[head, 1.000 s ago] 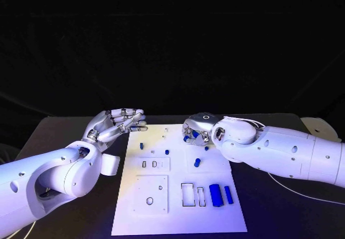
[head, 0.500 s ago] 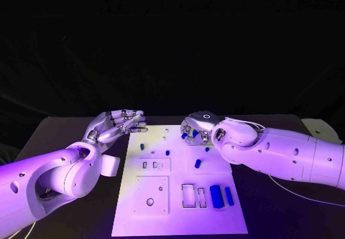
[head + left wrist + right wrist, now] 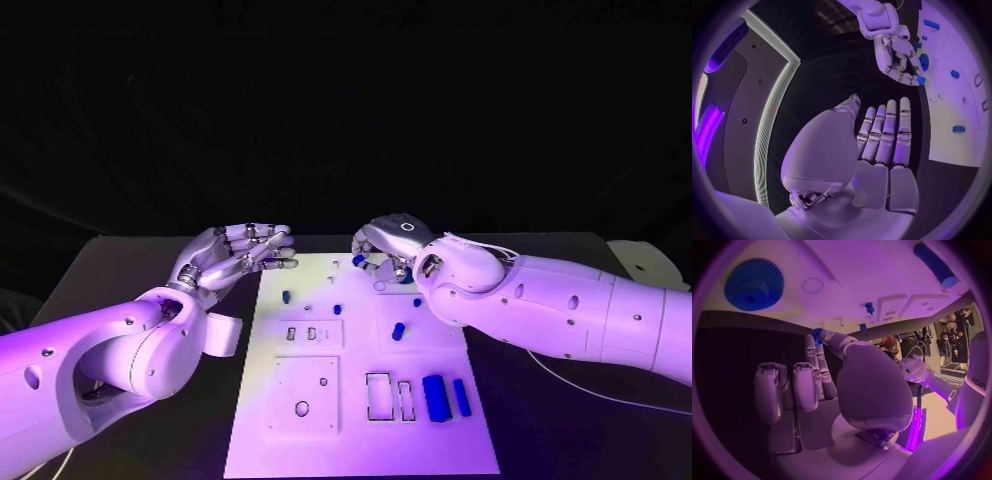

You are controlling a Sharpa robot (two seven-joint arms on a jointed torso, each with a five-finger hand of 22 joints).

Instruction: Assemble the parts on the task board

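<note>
1. The white task board (image 3: 361,400) lies in the middle of the dark tabletop (image 3: 116,270), its long side running from 12 to 6 o'clock.
2. The right robot hand (image 3: 382,255) hovers over the board's 12 o'clock end, pinching a small blue part (image 3: 359,260) between its fingertips (image 3: 819,337).
3. The left robot hand (image 3: 231,255) is raised just off the board's 10 o'clock corner, holding nothing, its fingers (image 3: 886,132) lying side by side and lightly bent.
4. A blue gear (image 3: 753,284) sits flat on the board near the right hand.
5. Two long blue bars (image 3: 444,396) lie side by side toward 5 o'clock, next to empty rectangular slots (image 3: 387,394).
6. Smaller blue pegs (image 3: 397,330) dot the board's middle.
</note>
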